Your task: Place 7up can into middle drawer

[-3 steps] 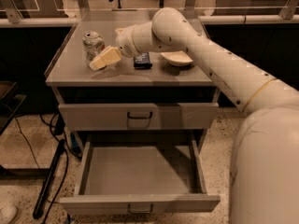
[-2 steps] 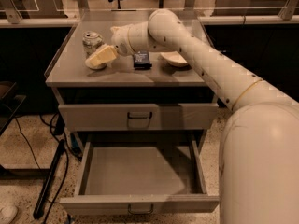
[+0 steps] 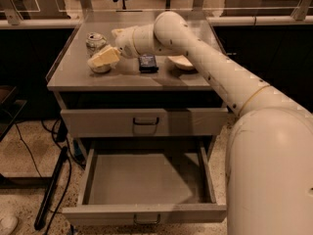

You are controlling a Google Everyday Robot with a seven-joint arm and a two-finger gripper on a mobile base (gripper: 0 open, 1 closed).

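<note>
The 7up can stands upright at the left of the cabinet top; it is whitish-silver with a shiny top. My gripper reaches in from the right and hovers low over the top, just in front of the can and slightly to its right. It holds nothing that I can see. The middle drawer is pulled out below, and its grey tray shows nothing inside.
A flat dark packet and a cream bowl lie on the cabinet top to the right of the gripper, partly under my arm. The upper drawer is closed. Dark cables and a stand lie on the floor at the left.
The gripper has moved a little to the left along the cabinet top, closer to the can. The can, packet, bowl and drawers have not moved.
</note>
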